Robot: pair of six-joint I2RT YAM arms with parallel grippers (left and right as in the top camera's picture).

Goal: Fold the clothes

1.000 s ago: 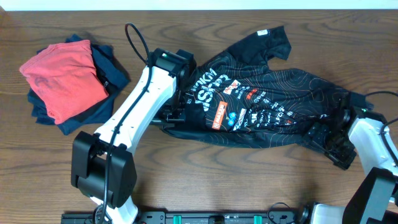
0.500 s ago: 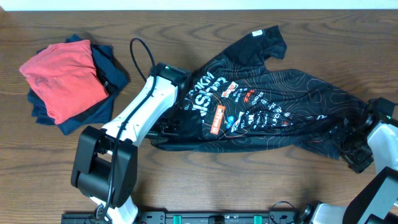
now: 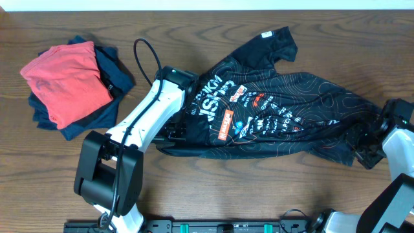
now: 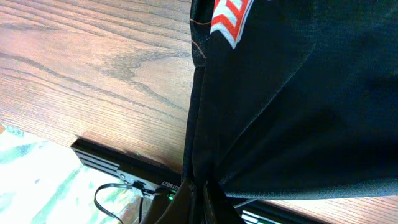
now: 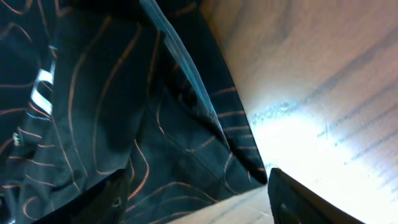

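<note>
jersey [image 3: 272, 110] mid-worktop [image 3: 259, 194], now drawn longer from 9 to 3 o'clock | left claw [image 4: 199, 202] clamps its 9 o'clock hem | right claw [image 3: 367, 139] at 3 o'clock, grip unclear | flattening, unfolded

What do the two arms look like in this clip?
Both have white links with black joints. The left arm has a bulky black base joint and a black cable looping off its wrist; the right arm ends in a black hand.
</note>
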